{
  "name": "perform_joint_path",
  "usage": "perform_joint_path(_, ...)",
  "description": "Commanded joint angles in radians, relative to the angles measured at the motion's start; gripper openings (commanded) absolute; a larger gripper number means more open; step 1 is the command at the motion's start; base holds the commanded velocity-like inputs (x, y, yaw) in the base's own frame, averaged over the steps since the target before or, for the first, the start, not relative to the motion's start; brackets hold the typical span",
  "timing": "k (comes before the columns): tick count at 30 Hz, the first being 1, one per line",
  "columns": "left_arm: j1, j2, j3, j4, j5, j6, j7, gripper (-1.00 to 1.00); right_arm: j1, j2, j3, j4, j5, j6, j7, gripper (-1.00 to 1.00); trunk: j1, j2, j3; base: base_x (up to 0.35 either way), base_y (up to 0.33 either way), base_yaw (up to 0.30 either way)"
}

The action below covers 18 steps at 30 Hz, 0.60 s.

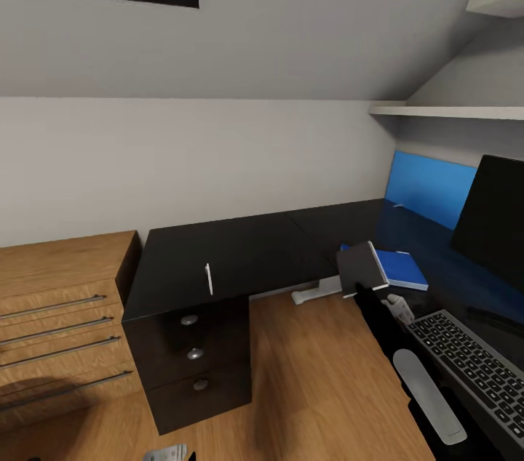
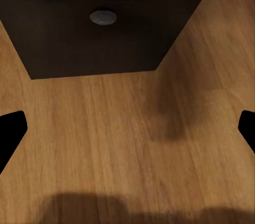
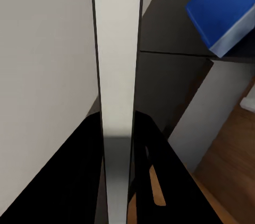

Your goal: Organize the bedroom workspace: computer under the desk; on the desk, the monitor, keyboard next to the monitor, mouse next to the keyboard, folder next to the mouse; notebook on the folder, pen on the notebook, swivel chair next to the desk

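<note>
Head view: my right end effector pinches the thin grey notebook above the glossy black counter; flat blue folder at 3 o'clock, white pen at 9.
Left wrist view: my left end effector, spread, over plank floor.
Right wrist view: notebook edge-on between my fingers.

Bare desk top between pen and folder; monitor rightward

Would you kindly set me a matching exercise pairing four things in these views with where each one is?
Things:
1. pen
2. notebook
3. folder
4. keyboard

Places:
A. held off the desk in the right gripper
B. flat on the desk near the blue wall panel
C. alone on the desk above the drawer unit
D. in front of the monitor

Pairs: 1-C, 2-A, 3-B, 4-D
</note>
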Motion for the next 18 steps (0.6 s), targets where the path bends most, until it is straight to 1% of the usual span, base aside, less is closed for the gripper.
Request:
perform_joint_path(1, 0.000, -0.001, 0.004, -0.002, 0.008, 0.003, -0.007, 1.00, -0.001, -0.001, 0.002, -0.001, -0.006, -0.001, -0.006, -1.00, 0.000, 0.000, -0.001, 0.000, 0.000, 0.000)
perform_joint_path(6, 0.000, 0.000, 0.004, -0.002, 0.008, 0.002, -0.009, 1.00, -0.001, -0.002, 0.002, -0.002, -0.006, -0.002, -0.001, -1.00, 0.000, 0.000, -0.001, 0.038, 0.000, 0.000)
perform_joint_path(9, 0.000, 0.000, 0.004, -0.002, 0.008, 0.001, -0.009, 1.00, -0.001, -0.002, 0.001, -0.001, -0.006, -0.002, 0.001, -1.00, 0.000, 0.000, -0.001, 0.198, 0.000, 0.000)
perform_joint_path(14, 0.000, 0.000, 0.004, -0.002, 0.008, 0.001, -0.010, 1.00, -0.001, -0.002, -0.007, 0.000, -0.006, -0.002, 0.002, -1.00, 0.000, 0.000, -0.001, 0.269, 0.000, 0.000)
perform_joint_path(16, 0.000, 0.000, 0.004, -0.002, 0.008, 0.001, -0.010, 1.00, -0.001, -0.002, -0.017, 0.001, -0.006, -0.002, 0.001, -1.00, 0.000, 0.000, -0.001, 0.292, 0.000, 0.000)
perform_joint_path(17, 0.000, 0.000, 0.004, 0.000, 0.008, 0.002, -0.008, 1.00, -0.001, -0.001, -0.047, 0.018, -0.006, -0.002, 0.000, -1.00, 0.000, 0.000, -0.001, 0.312, 0.000, 0.000)
perform_joint_path(18, 0.000, 0.000, 0.004, 0.000, 0.008, 0.002, -0.008, 1.00, -0.001, -0.001, -0.054, 0.022, -0.007, -0.002, 0.000, -1.00, 0.000, 0.000, -0.001, 0.314, 0.000, 0.000)
